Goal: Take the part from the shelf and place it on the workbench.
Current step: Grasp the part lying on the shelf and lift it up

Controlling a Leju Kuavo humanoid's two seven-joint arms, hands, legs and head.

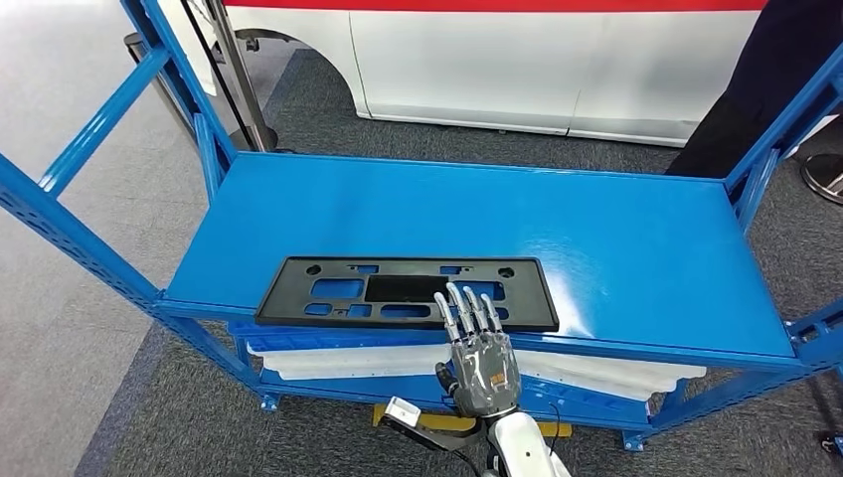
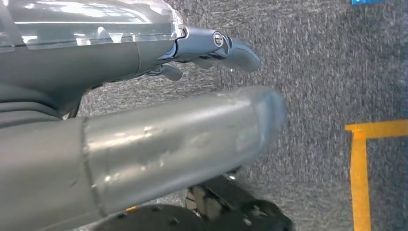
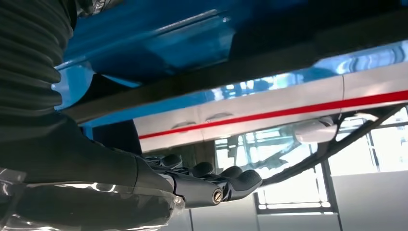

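A flat black plate part with several cutouts lies along the front edge of the blue shelf top. My right hand reaches up from below, its straight, spread fingers held above the part's near edge right of its middle. The thumb hangs below the shelf edge, and nothing is gripped. In the right wrist view the hand sits close to the dark edge of the part. My left hand hangs over the grey carpet with its fingers stretched and holds nothing.
Blue uprights stand at the shelf's corners. White flat pieces lie on the lower level. A white car body with a red stripe stands behind, and a person in dark clothes is at the back right. A yellow line marks the floor.
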